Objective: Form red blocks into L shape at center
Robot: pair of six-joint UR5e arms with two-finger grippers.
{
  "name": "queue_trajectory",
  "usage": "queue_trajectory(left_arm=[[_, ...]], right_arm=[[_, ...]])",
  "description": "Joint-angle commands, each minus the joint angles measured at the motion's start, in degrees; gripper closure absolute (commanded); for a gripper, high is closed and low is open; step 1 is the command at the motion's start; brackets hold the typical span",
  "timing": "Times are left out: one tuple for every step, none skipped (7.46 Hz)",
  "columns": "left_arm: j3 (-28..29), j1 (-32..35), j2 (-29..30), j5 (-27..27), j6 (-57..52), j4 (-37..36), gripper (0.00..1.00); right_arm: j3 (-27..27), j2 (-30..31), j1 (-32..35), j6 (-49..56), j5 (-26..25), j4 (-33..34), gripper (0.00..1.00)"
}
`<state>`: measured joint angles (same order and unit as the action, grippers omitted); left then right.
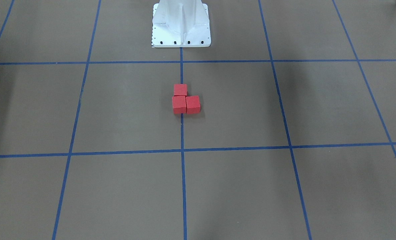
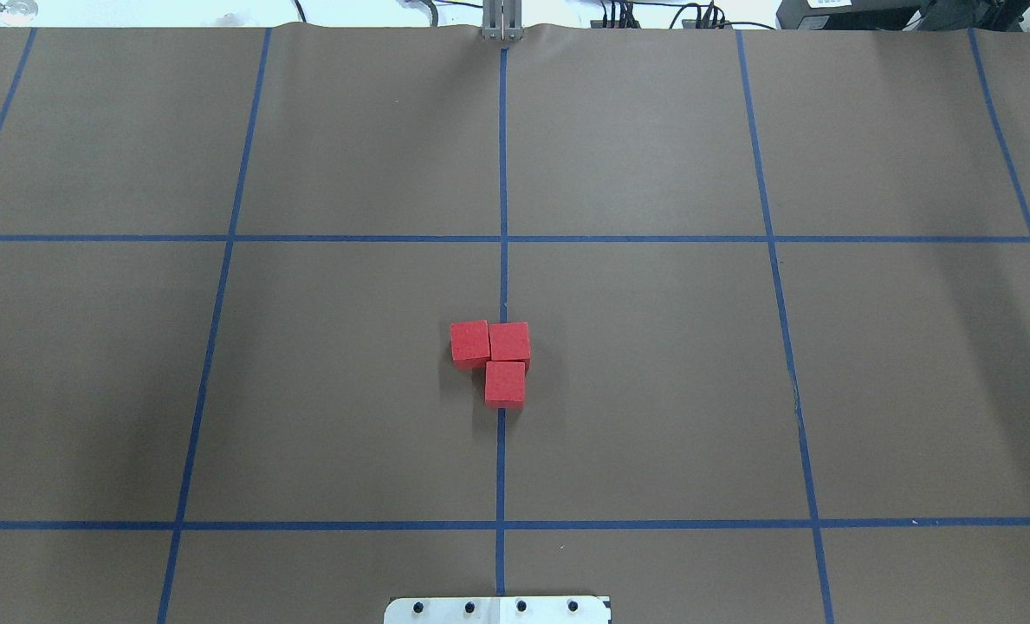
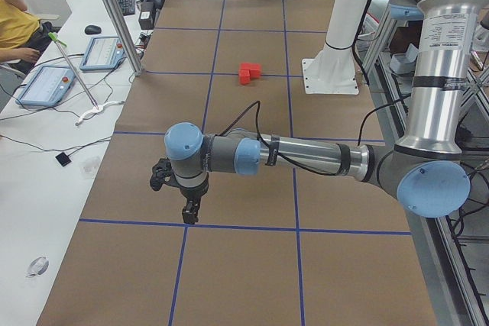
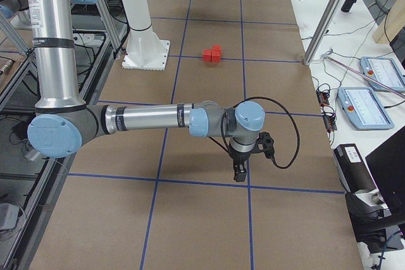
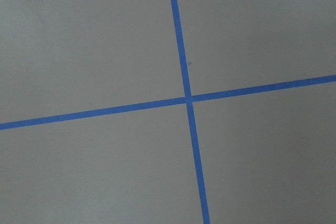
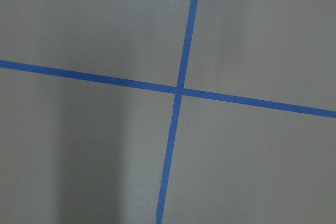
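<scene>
Three red blocks sit touching in an L shape on the centre line of the brown table: one (image 2: 469, 342) at the left, one (image 2: 509, 341) at the corner, one (image 2: 505, 384) nearer the robot. They also show in the front view (image 1: 179, 104). My left gripper (image 3: 187, 211) hangs over a tape crossing far from the blocks, at the table's left end. My right gripper (image 4: 239, 172) hangs likewise at the right end. I cannot tell whether either is open or shut. Both wrist views show only bare table and tape.
Blue tape lines (image 2: 502, 238) divide the brown table into a grid. The robot's white base (image 1: 181, 26) stands behind the blocks. Tablets and cables lie on the white side desks (image 3: 46, 82), and an operator in yellow (image 3: 15, 24) sits there.
</scene>
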<state>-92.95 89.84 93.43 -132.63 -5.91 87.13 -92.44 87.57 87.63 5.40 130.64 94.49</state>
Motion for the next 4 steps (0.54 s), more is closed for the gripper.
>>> queue_trajectory(left_arm=[[0.13, -0.02, -0.09, 0.00, 0.02, -0.03, 0.00], [0.13, -0.02, -0.09, 0.00, 0.02, -0.03, 0.00], [0.13, -0.02, -0.09, 0.00, 0.02, -0.03, 0.00], [0.13, -0.02, -0.09, 0.00, 0.02, -0.03, 0.00]], right_arm=[[0.25, -0.03, 0.00, 0.23, -0.12, -0.10, 0.01], [-0.19, -0.21, 0.00, 0.49, -0.04, -0.10, 0.01], [0.24, -0.12, 0.00, 0.41, -0.12, -0.10, 0.01], [0.16, -0.12, 0.00, 0.32, -0.12, -0.10, 0.01]])
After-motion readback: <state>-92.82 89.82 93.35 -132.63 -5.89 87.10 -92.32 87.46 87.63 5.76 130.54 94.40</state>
